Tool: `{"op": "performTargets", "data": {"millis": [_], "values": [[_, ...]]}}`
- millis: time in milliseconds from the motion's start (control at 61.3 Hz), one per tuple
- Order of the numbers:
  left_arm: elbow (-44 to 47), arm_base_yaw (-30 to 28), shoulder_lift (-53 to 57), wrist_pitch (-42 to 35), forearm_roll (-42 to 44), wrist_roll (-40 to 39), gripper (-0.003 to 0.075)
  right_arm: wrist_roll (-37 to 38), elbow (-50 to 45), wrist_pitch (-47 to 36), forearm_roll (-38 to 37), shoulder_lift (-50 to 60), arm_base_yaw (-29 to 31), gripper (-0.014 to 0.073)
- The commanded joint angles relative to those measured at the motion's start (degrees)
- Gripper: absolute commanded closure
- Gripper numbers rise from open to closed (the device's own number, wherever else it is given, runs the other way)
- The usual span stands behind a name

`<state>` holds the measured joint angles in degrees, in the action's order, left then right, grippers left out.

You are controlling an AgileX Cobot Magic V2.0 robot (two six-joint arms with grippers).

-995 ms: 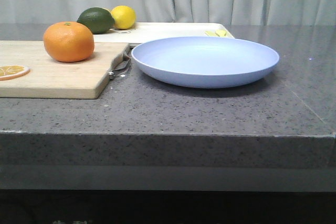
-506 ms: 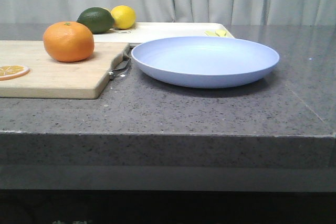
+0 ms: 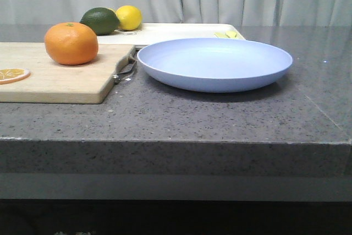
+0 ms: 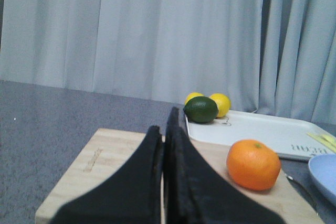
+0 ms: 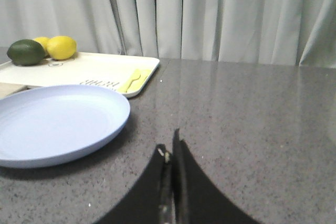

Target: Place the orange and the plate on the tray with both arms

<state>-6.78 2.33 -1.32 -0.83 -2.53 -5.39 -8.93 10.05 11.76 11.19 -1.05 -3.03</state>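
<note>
The orange (image 3: 71, 43) rests on a light wooden cutting board (image 3: 55, 81) at the left; it also shows in the left wrist view (image 4: 253, 164). The pale lavender-blue plate (image 3: 214, 63) lies on the grey counter in the middle, also in the right wrist view (image 5: 52, 124). The cream-white tray (image 3: 181, 30) lies behind both, also in the left wrist view (image 4: 262, 132) and the right wrist view (image 5: 84, 69). My left gripper (image 4: 165, 124) is shut and empty in front of the board, apart from the orange. My right gripper (image 5: 169, 142) is shut and empty in front of the counter. Neither gripper shows in the front view.
A dark green lime (image 3: 100, 21) and a yellow lemon (image 3: 129, 17) sit at the tray's far left end. A flat orange slice (image 3: 12, 74) lies on the board's left. A metal handle (image 3: 125, 70) sticks out between board and plate. Grey curtains hang behind.
</note>
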Motion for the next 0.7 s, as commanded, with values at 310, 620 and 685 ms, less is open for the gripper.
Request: {"op": "performTargets", "data": {"millis": [310, 620, 685], "values": [[-20.16, 0.02, -25.94, 3.61, 2.53, 0.08, 0.0738, -0.50, 20.81, -3.27, -0.84, -27.37, 0.29, 0.0654], [-23.80, 0.02, -34.14, 1.53, 2.98, 0.08, 0.0738, -0.50, 24.03, -5.53, -0.72, -34.15, 0.24, 0.0653], [-23.80, 0.02, -34.14, 1.39, 2.98, 0.08, 0.0737, -0.50, 24.03, -5.63, -0.72, -34.15, 0.24, 0.0653]]}}
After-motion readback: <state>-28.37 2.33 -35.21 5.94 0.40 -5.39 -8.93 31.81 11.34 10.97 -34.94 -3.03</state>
